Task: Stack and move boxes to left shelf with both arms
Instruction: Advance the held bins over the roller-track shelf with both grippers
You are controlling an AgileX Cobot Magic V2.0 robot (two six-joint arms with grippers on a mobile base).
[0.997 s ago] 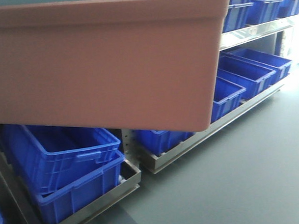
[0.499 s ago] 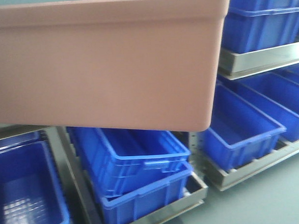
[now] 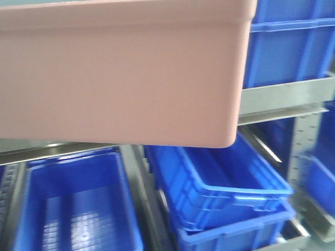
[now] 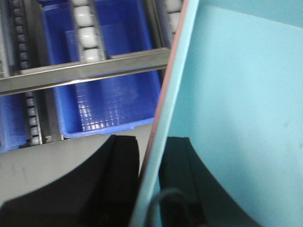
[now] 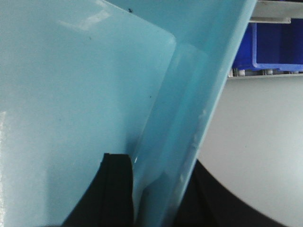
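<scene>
The salmon pink box [image 3: 116, 72] fills the upper front view, held up in the air. The light blue box [image 4: 236, 94] sits nested inside it; only a thin pink edge [image 4: 176, 71] shows beside the blue wall. My left gripper [image 4: 150, 161] is shut on the stacked walls, one black finger outside, one inside. My right gripper [image 5: 158, 189] is shut on the opposite wall of the light blue box [image 5: 71, 85]. Below the left wrist lies a steel shelf bar [image 4: 85, 73] with white rollers [image 4: 87, 33].
Dark blue ribbed bins fill the rack ahead: one open bin [image 3: 77, 211] at lower left, two stacked bins [image 3: 224, 184] at lower right, another [image 3: 291, 44] on the upper level above a steel bar [image 3: 287, 96]. Grey floor [image 5: 255, 142] lies under the right wrist.
The rack and its blue bins have slid to the right across the front view and come closer. The pink box keeps the same place in the frame, still held by both grippers.
</scene>
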